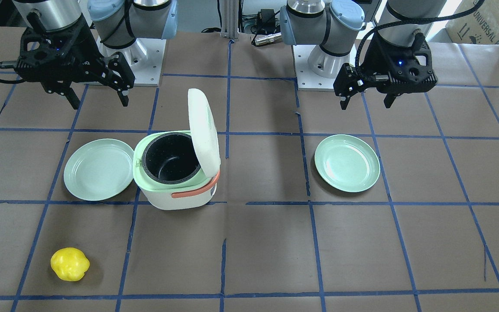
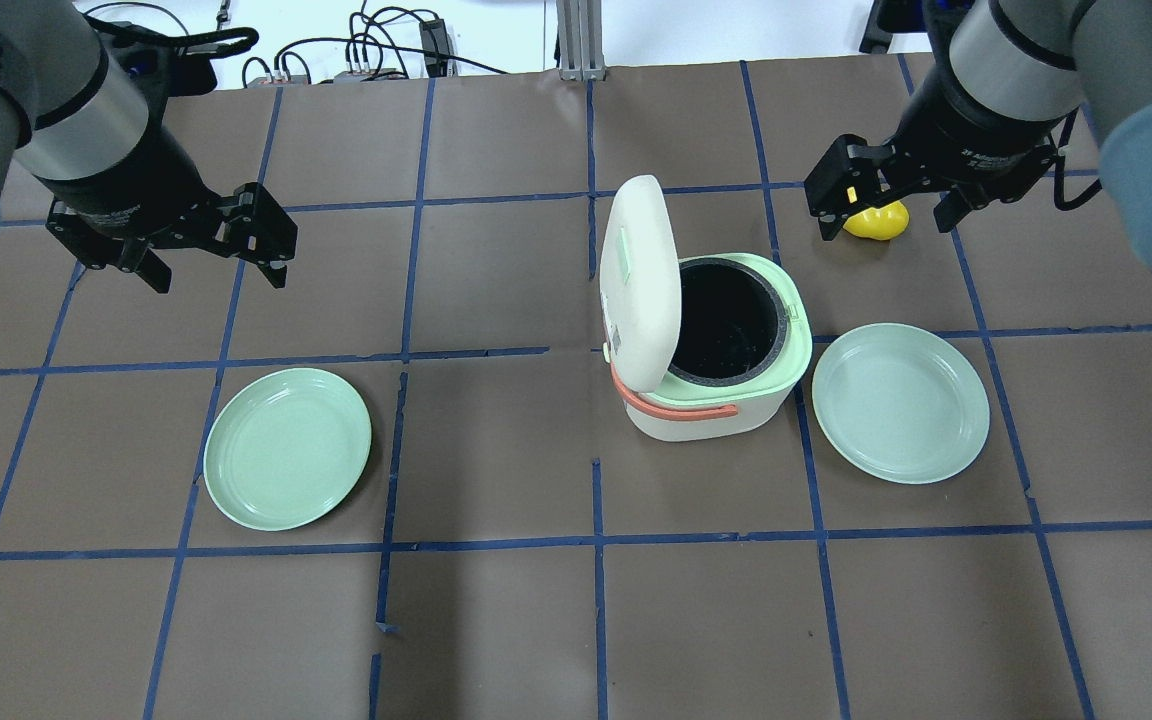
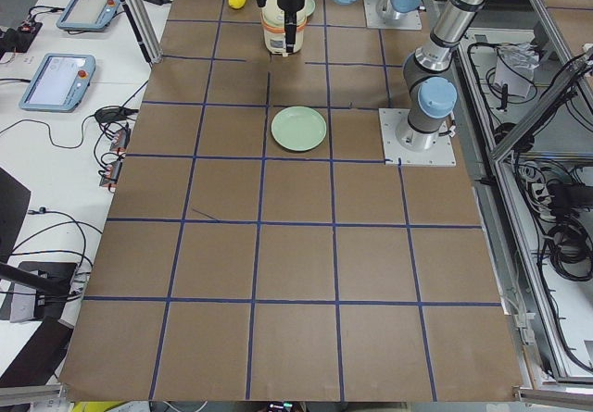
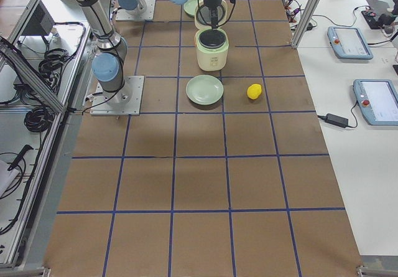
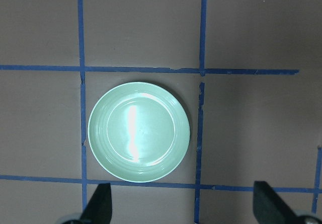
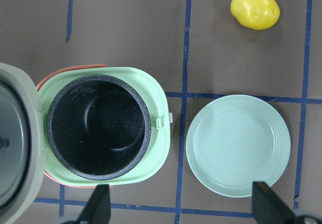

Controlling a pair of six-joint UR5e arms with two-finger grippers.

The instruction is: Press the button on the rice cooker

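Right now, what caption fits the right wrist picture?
The rice cooker with its lid open, a mint-green plate beside it and a yellow object beyond.

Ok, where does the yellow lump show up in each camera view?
Front-facing: yellow lump, bottom left.
Overhead: lump upper right.
Exterior left: lump near top, left of centre.
Exterior right: lump upper half, right of centre.
Left wrist: not in it.
Right wrist: lump top right.
Shared landmark: rice cooker, absent only from left wrist.
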